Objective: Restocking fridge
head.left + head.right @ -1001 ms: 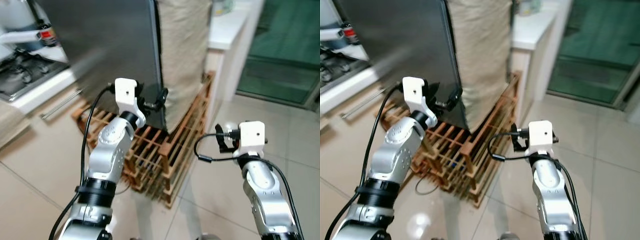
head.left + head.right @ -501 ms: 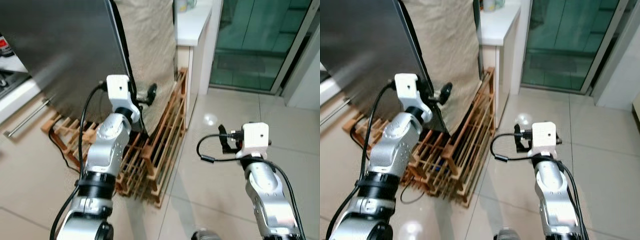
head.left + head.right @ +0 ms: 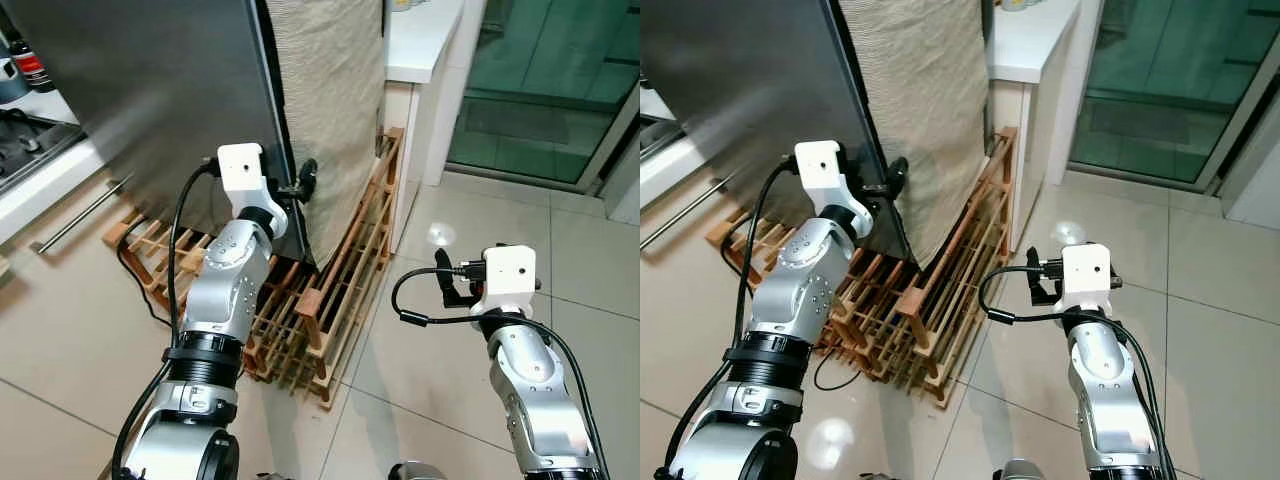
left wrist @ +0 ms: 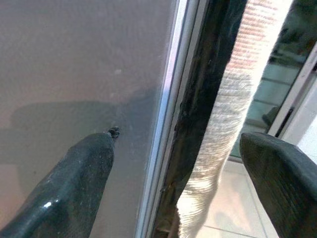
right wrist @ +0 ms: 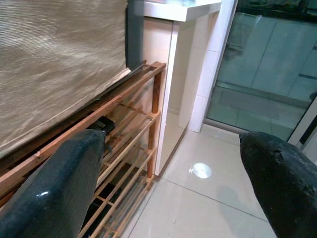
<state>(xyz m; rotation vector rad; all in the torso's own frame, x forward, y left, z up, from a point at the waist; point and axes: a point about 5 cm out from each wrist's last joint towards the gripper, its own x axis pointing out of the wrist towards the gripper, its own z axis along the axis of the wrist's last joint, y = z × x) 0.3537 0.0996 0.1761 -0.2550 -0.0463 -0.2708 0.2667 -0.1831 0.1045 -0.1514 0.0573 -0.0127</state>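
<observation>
The fridge's dark grey door (image 3: 150,100) stands before me, with a beige cloth (image 3: 330,90) hanging over the fridge's side. My left gripper (image 3: 300,185) is raised at the door's right edge. In the left wrist view that gripper (image 4: 173,163) is open, and the door edge (image 4: 168,124) runs between its fingers (image 4: 74,188): one lies in front of the door face, the other on the cloth (image 4: 223,124) side. My right gripper (image 3: 445,280) is held over the floor tiles to the right, open and with nothing in it (image 5: 168,183).
A slatted wooden rack (image 3: 330,300) lies under and around the fridge's foot, with a black cable beside it. A white counter (image 3: 420,40) stands behind, and a glass sliding door (image 3: 550,80) at the back right. A worktop with a hob (image 3: 40,150) and a bottle (image 3: 25,65) is at the left.
The whole picture has swung left and then partly back, so the camera has moved. My left gripper stays at the door's edge and my right arm keeps its pose.
</observation>
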